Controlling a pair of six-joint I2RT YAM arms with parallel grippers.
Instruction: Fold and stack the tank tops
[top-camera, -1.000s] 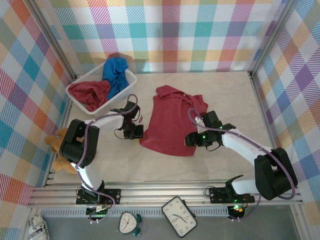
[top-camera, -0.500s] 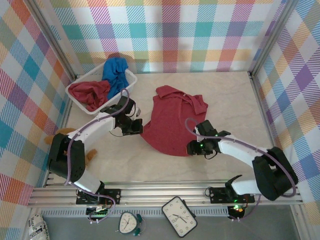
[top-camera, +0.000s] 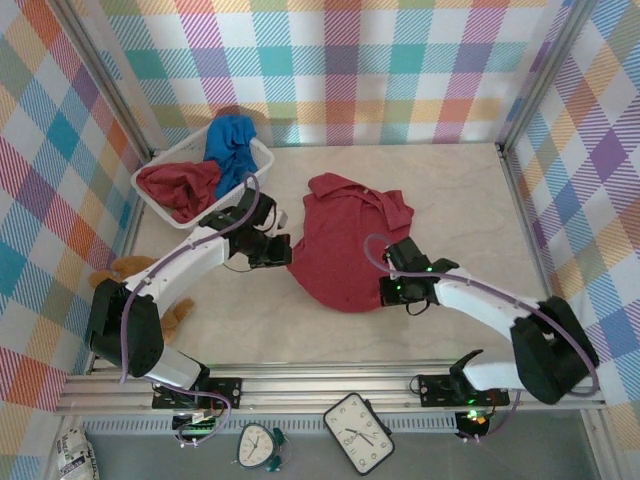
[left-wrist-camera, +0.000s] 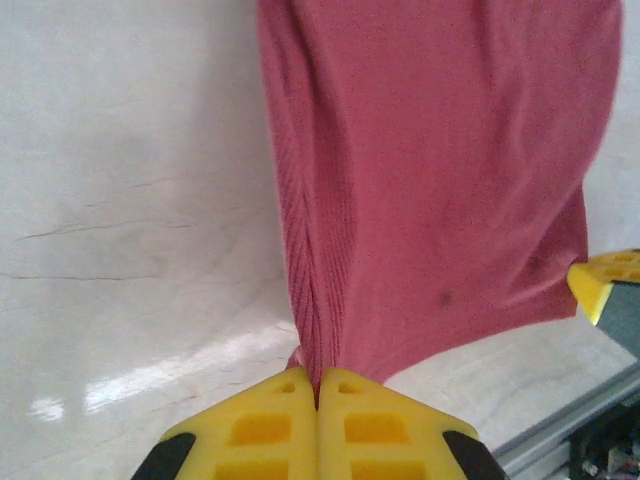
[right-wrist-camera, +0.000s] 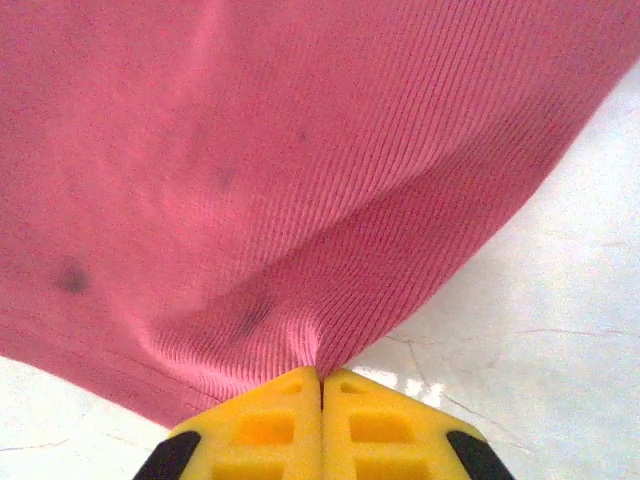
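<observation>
A dark red tank top (top-camera: 345, 240) lies spread on the table's middle, its straps toward the back wall. My left gripper (top-camera: 282, 256) is shut on its left hem corner, the ribbed red cloth (left-wrist-camera: 400, 190) bunching into the yellow fingers (left-wrist-camera: 270, 430). My right gripper (top-camera: 390, 292) is shut on the right hem corner, the red cloth (right-wrist-camera: 300, 180) pinched between its fingers (right-wrist-camera: 385, 430). The hem sags in a curve between the two grippers. A second dark red tank top (top-camera: 178, 186) and the bright blue one (top-camera: 232, 148) lie crumpled in the basket.
The white mesh basket (top-camera: 258, 157) stands at the back left. A brown teddy bear (top-camera: 130, 268) lies at the left table edge under the left arm. Plaid walls close in the table on three sides; an aluminium rail runs along the front.
Both grippers have moved with the hem: the left toward the back and right, the right only slightly. The hem has bowed into a curve and the top has bunched slightly.
</observation>
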